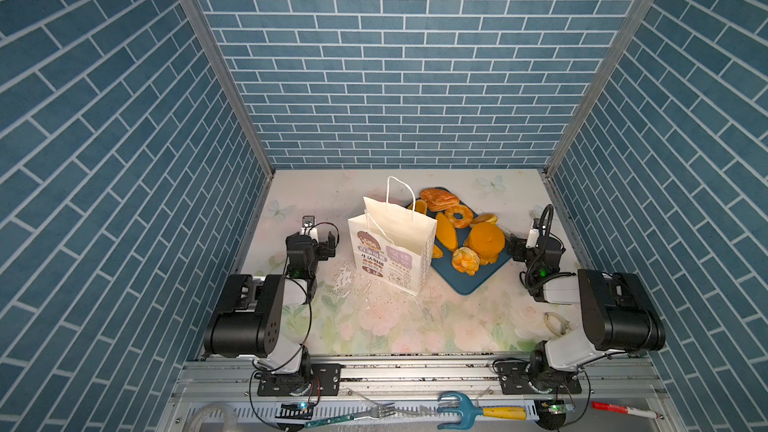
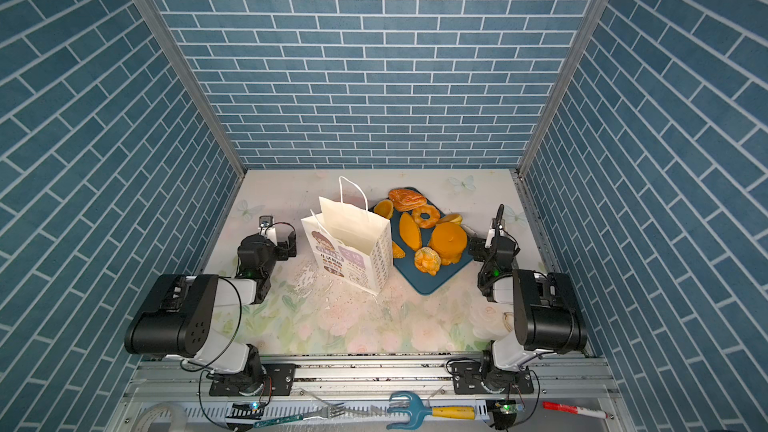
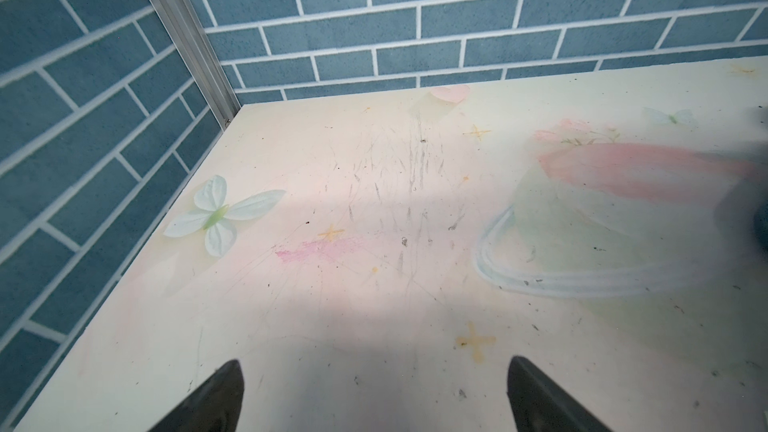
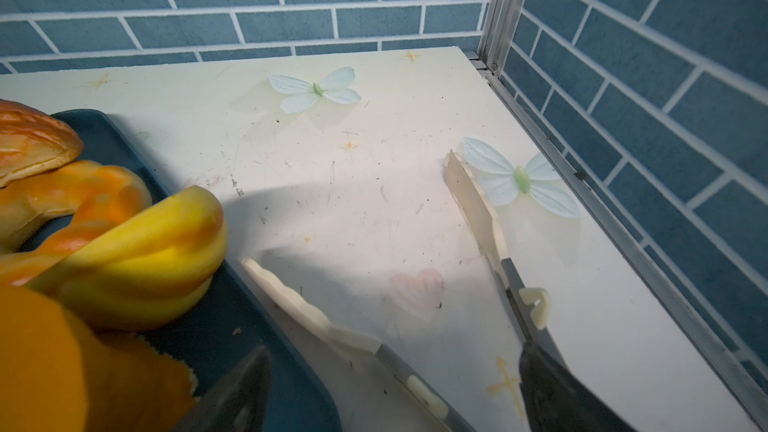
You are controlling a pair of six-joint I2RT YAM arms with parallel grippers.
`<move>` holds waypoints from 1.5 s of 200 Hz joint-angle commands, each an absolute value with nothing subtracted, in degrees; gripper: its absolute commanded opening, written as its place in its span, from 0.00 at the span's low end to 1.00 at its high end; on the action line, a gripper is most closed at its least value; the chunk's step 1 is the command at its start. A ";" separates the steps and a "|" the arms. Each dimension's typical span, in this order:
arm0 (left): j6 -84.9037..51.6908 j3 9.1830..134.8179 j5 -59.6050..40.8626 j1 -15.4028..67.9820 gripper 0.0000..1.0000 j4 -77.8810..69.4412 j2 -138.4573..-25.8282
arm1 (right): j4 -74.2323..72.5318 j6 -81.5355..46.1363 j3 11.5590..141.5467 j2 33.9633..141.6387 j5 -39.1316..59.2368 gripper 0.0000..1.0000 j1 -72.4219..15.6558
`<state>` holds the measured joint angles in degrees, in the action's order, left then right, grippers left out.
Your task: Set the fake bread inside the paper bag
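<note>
Left end effector (image 3: 376, 367) and right end effector (image 4: 390, 351) both spread, empty. The fake bread (image 1: 459, 216) looks light, glossy, possibly slippery; pinch the thick round cake (image 1: 486, 238) across its sides.

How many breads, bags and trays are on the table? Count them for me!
Fake bread: 8 in sight (another may hide under the pile)
Paper bag: 1
Blue tray: 1
Total: 10
</note>
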<state>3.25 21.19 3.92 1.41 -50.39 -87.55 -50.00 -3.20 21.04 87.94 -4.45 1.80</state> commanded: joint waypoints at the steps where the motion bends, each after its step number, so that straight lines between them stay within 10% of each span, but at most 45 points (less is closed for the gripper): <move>1: 1.67 21.02 7.04 1.19 1.00 -49.27 -84.34 | -48.92 -3.64 20.59 83.07 -6.12 0.90 1.94; 72: -8.87 34.80 1.53 -0.88 1.00 -9.08 -61.93 | -8.57 -10.69 34.46 62.56 -9.67 0.83 1.37; 129: -15.88 48.16 -7.96 -0.38 0.99 18.30 -50.98 | 29.81 -9.89 58.73 66.61 -9.40 0.84 -3.38; 300: -23.04 83.29 -0.01 27.60 0.93 53.71 -61.55 | 47.53 -8.61 84.32 91.84 -1.59 0.78 -24.67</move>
<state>-20.43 80.97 -2.31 24.01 49.93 -60.53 45.08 -8.10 82.15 89.78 -2.68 -22.94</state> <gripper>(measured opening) 0.932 0.782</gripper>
